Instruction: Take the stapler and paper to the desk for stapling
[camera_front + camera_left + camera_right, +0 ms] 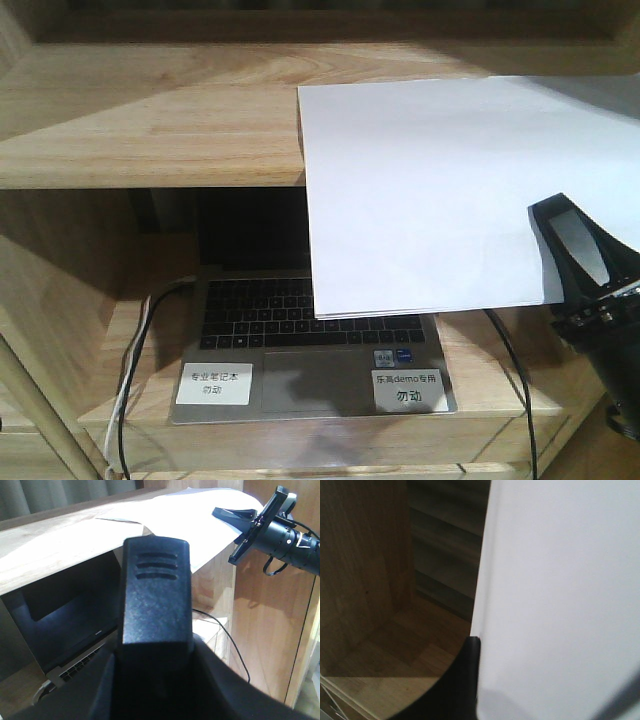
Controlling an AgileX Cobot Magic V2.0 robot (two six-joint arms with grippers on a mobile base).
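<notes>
The paper [420,190] is a white sheet lying partly on the upper wooden shelf board [150,110], its front half hanging past the edge. My right gripper [560,250] is shut on its right front corner. In the left wrist view the same gripper [222,515] pinches the paper [200,520]. The right wrist view is mostly filled by paper [560,590], with one black finger [467,680] pressed against it. The black stapler [155,595] stands upright in my left gripper [155,680], which is shut on it. The desk is out of view.
An open laptop [310,340] with two white labels [213,383] sits on the lower shelf under the hanging sheet. Black and white cables [130,380] run down its left side, and another black cable [515,370] on the right. A wooden side panel [270,620] rises at right.
</notes>
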